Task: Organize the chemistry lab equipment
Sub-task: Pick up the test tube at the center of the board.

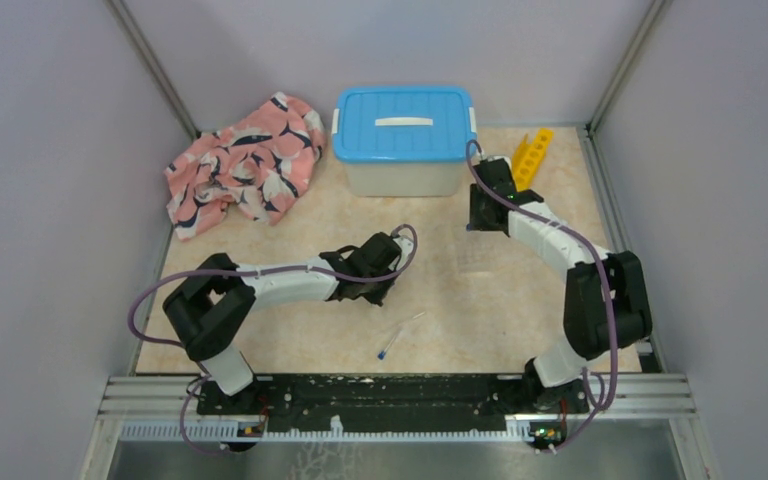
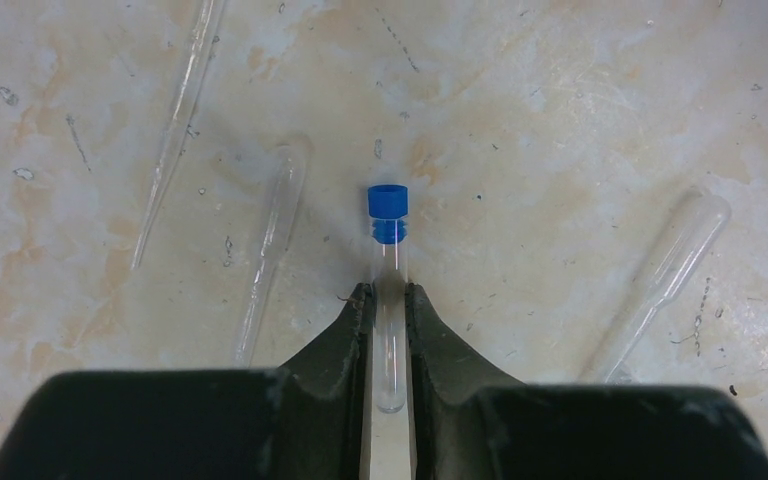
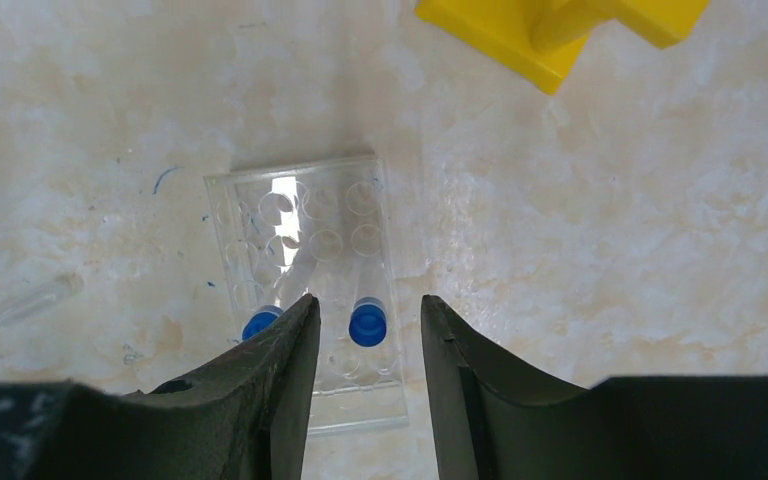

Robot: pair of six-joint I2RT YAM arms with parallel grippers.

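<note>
Our left gripper (image 2: 389, 300) clamps a blue-capped clear tube (image 2: 389, 262), while our right gripper (image 3: 367, 302) hangs open above a clear rack (image 3: 305, 195) holding two capped tubes (image 3: 367, 323).

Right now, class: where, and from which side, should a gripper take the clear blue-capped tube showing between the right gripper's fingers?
Take the clear blue-capped tube by its cap end, coming straight down from above. It stands in a well of the transparent plastic rack, so only the top is free. Mind the second blue-capped tube close beside it.
</note>
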